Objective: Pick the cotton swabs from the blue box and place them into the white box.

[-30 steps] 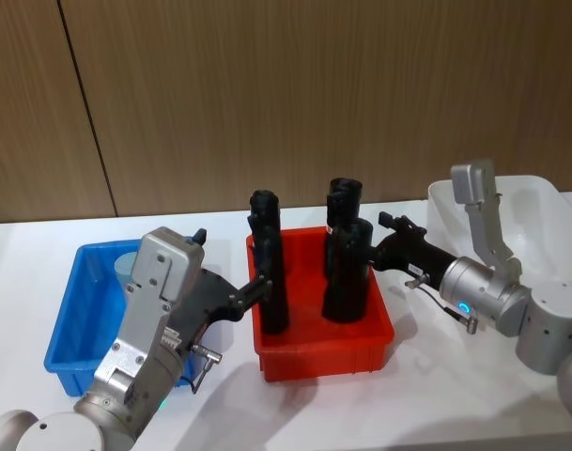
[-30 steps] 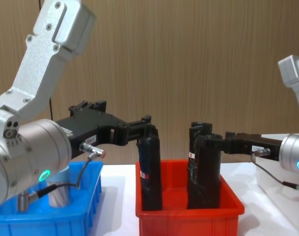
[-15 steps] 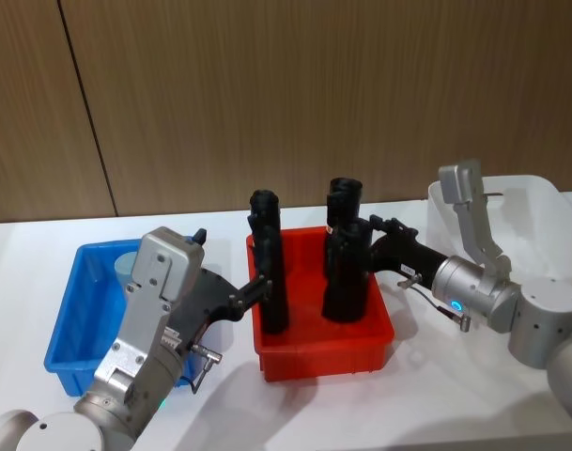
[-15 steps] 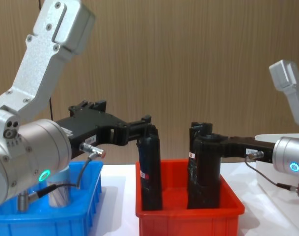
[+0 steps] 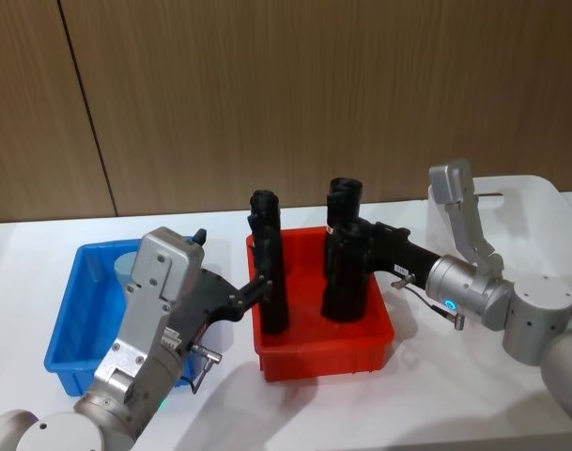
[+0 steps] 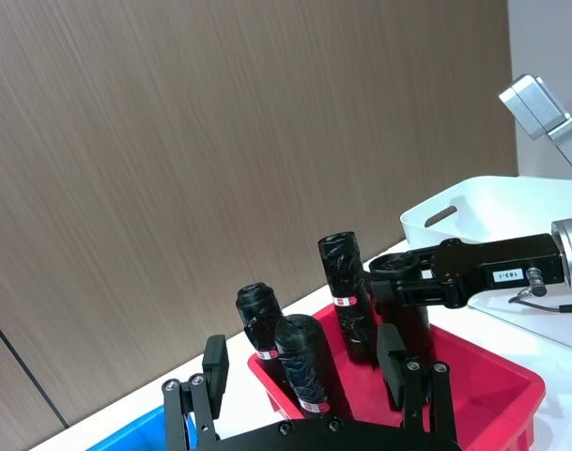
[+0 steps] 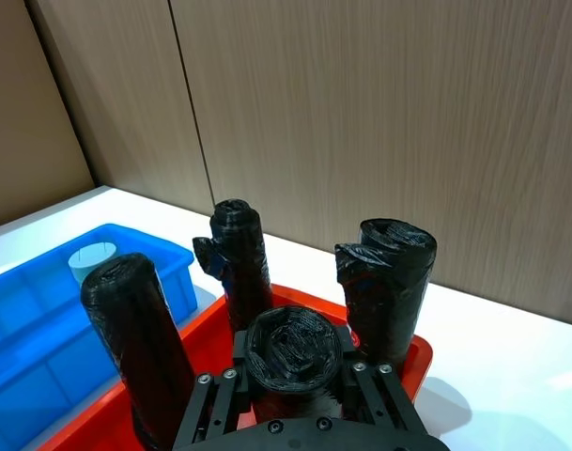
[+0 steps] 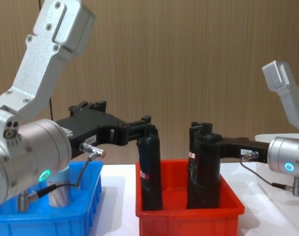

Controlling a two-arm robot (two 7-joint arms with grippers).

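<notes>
One cotton swabs jar [image 5: 126,265] with a pale lid stands at the far end of the blue box [image 5: 65,319], and it appears again as cotton swabs [image 7: 96,261] in the right wrist view. My left gripper [image 5: 259,285] is open over the red bin, with nothing between its wide-apart fingers [image 6: 215,362]. My right gripper [image 5: 353,235] is closing around the top of a black roll [image 7: 295,349], one finger close on each side. The white box [image 5: 525,197] stands at the far right behind the right arm.
The red bin [image 5: 323,352] sits between the blue and white boxes and holds several tall black wrapped rolls [image 5: 344,202]. Both arms reach over it from opposite sides. A wooden wall runs along the table's back edge.
My right gripper has moved left from beside the red bin until its fingers sit around a black roll's top. The left arm has not moved.
</notes>
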